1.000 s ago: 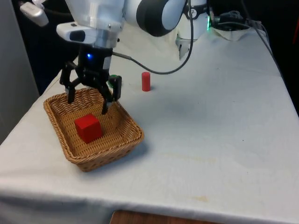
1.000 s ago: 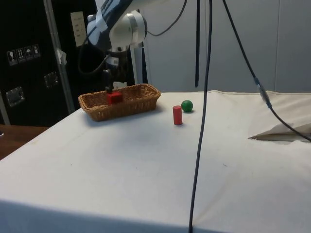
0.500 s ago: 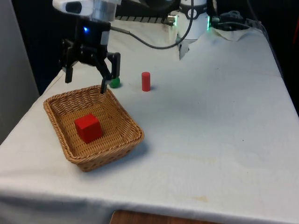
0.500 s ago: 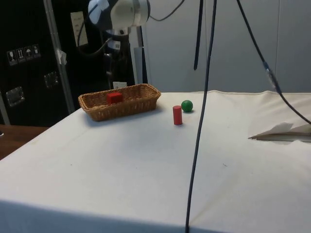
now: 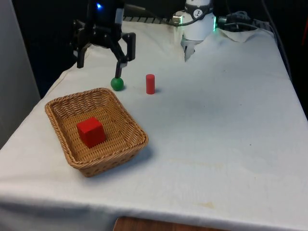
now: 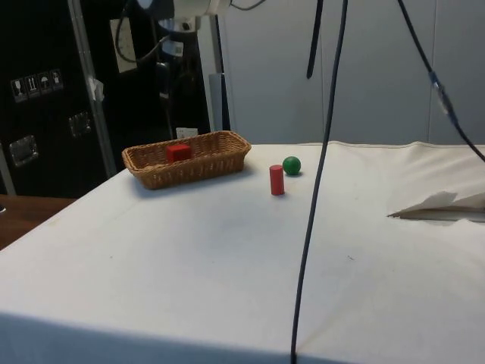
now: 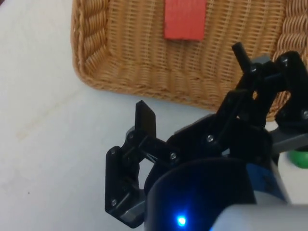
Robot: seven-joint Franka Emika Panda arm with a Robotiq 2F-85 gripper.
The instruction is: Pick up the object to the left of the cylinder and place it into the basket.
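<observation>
Overhead, the gripper (image 5: 102,57) hangs with its 2 fingers spread wide and nothing between them, well above the table's far corner on the front view's left. Left of the cylinder (image 5: 150,83) in that view sits the ball (image 5: 117,83), on the cloth just beyond the basket (image 5: 61,139). A red cube (image 5: 91,132) already lies in the basket. If the ball is the target, a clean pick calls for centring the open jaws over it, descending straight, and closing gently across its middle, since a ball will likely roll from an off-centre squeeze. Clearing the basket's rim on the carry also looks essential.
</observation>
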